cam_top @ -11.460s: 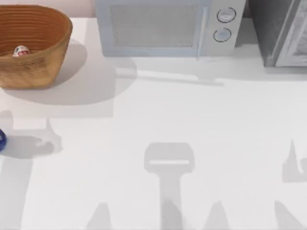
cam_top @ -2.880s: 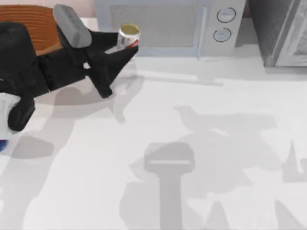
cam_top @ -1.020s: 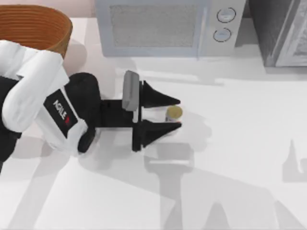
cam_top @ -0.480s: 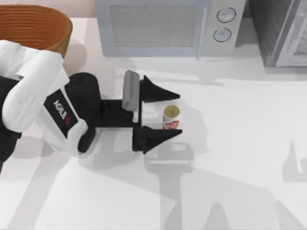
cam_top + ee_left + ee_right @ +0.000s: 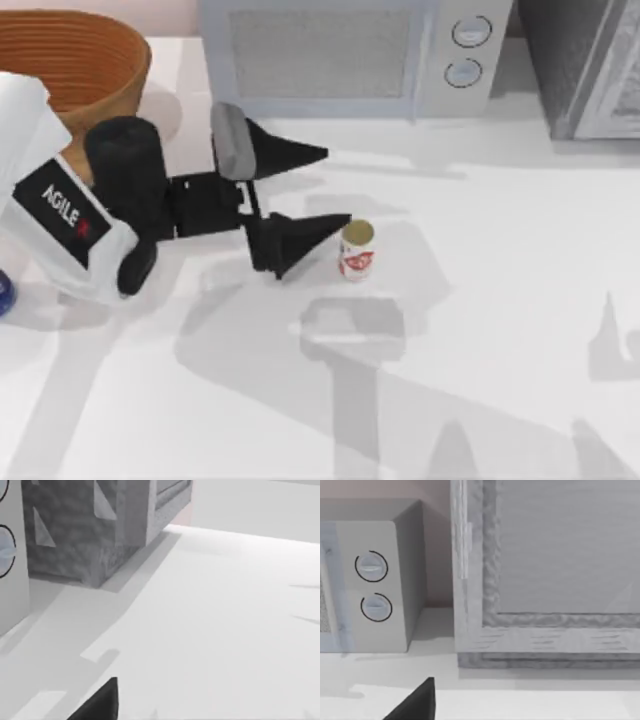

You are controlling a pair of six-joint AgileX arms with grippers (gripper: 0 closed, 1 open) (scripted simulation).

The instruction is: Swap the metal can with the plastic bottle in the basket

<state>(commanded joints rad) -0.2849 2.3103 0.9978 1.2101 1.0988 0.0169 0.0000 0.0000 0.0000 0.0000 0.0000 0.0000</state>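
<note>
Metal can [image 5: 356, 249] now upright on the bench [image 5: 480, 300], out of the basket [image 5: 70, 60] at far left, just right of the left claw [image 5: 325, 190], released, spread wide and backing off left; bottle swap-in next.

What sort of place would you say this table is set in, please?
Probably a rendered kitchen counter: a microwave with two dials stands at the back, a woven basket beside it, and a small metal can on the white table.
</note>
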